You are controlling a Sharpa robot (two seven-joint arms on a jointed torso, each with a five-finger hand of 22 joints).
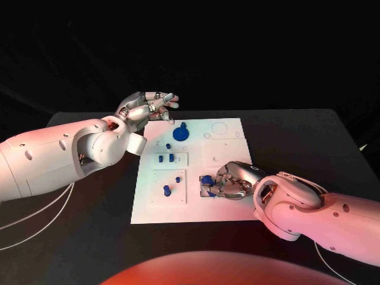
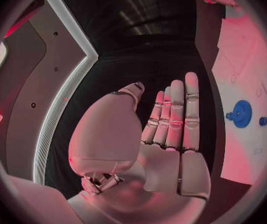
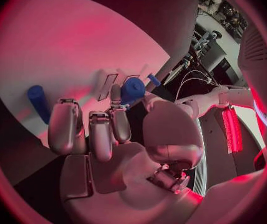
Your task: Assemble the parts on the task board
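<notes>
While the left robot hand [image 1: 147,107] hovers empty with fingers straight by the task board's [image 1: 228,208] far edge, the right robot hand [image 1: 226,183] pinches a small, stiff, probably light and slippery blue part [image 3: 132,90] near the board's near-right corner; gripping its sides looks safest.

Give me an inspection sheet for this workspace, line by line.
Surface: black table, bare around the board.
Job's things: white task board; blue gear near its far edge; small blue parts mid-board.
Clutter: nothing seen.
Hands: left hand raised off the board's far left corner, fingers straight, holding nothing; right hand curled over a blue part, grip unclear.
Cables: white cables under left arm.
Surroundings: dark.
</notes>
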